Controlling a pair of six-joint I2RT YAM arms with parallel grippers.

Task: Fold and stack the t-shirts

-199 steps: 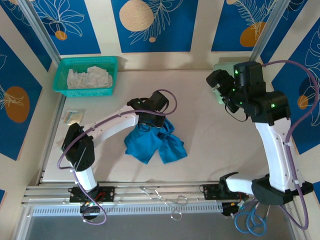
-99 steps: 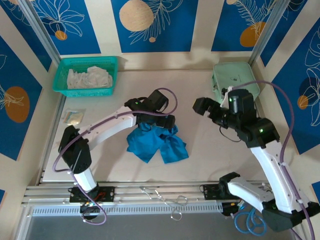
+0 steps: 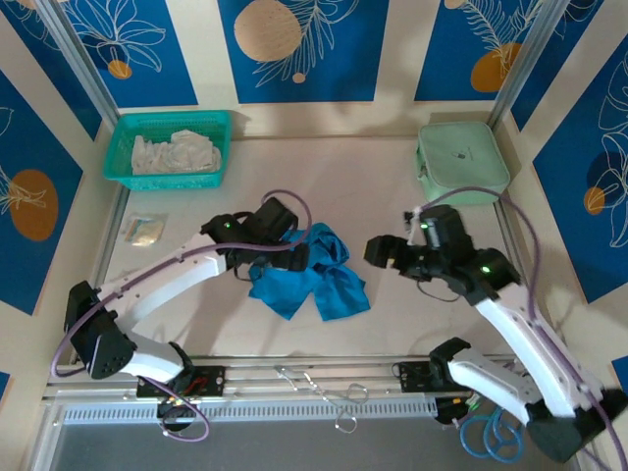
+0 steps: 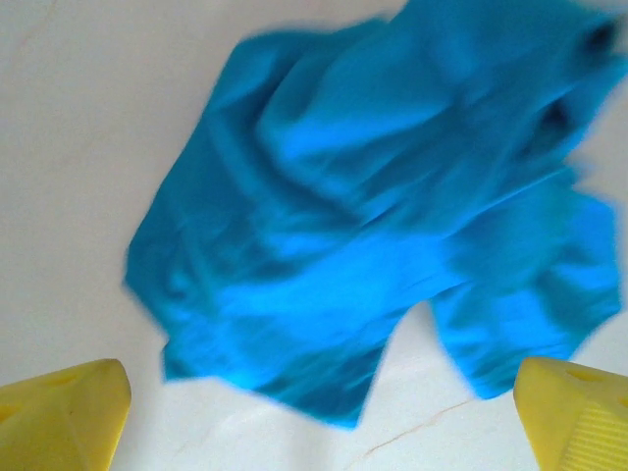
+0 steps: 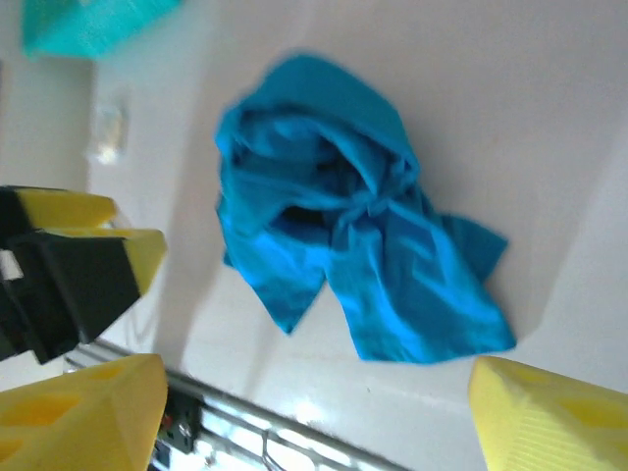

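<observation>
The teal-blue t-shirt [image 3: 312,275] lies crumpled near the middle of the bench [image 3: 392,177] — bunched up, nothing folded yet. The left end effector [image 3: 277,261], clamped on it a second ago, has let go and hangs at the shirt's left edge with fingers spread wide (nothing between them). The right end effector [image 3: 383,251] has swung in from over the pale green case [image 3: 461,157] and hovers just right of the shirt, fingers apart and empty — probably setting up a two-handed regrasp to spread it flat.
</observation>
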